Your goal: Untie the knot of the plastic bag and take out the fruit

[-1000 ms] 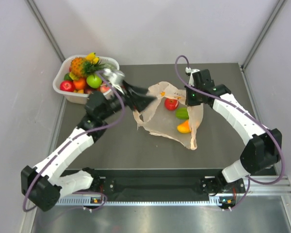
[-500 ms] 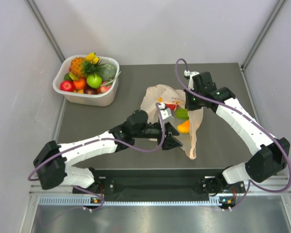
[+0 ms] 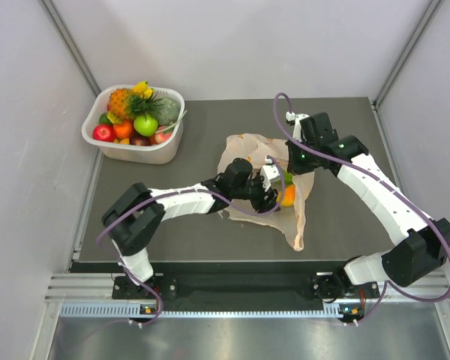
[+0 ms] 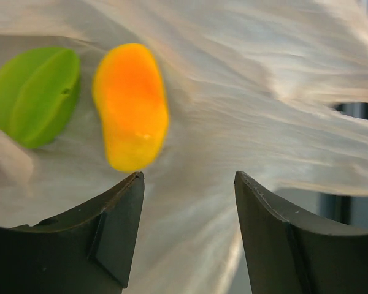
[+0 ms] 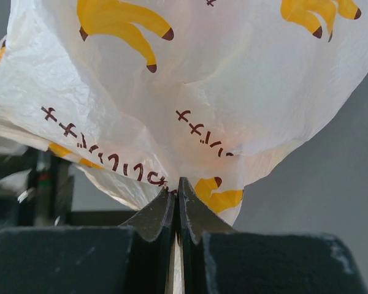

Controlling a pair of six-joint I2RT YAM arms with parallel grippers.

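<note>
The peach-orange plastic bag (image 3: 244, 154) lies spread open on the dark table; the knot is out of view. My right gripper (image 3: 295, 162) is shut on a fold of the banana-printed bag (image 5: 190, 73) and holds its far right edge up. My left gripper (image 3: 272, 199) reaches inside the bag's mouth, open, just short of an orange mango (image 3: 287, 197). In the left wrist view the mango (image 4: 130, 113) and a green piece (image 4: 34, 95) lie on the film beyond the left gripper (image 4: 187, 184). Only film shows between its fingers (image 4: 119, 226).
A white tub (image 3: 146, 154) at the back left holds a pineapple, a bright green apple, a red apple and other fruit. The left arm stretches low across the table's middle. Grey walls close in the table on the left, right and back.
My left arm has swung from the white tub down to the bag's mouth, its jaws a little narrower. The right gripper has kept its hold on the bag.
</note>
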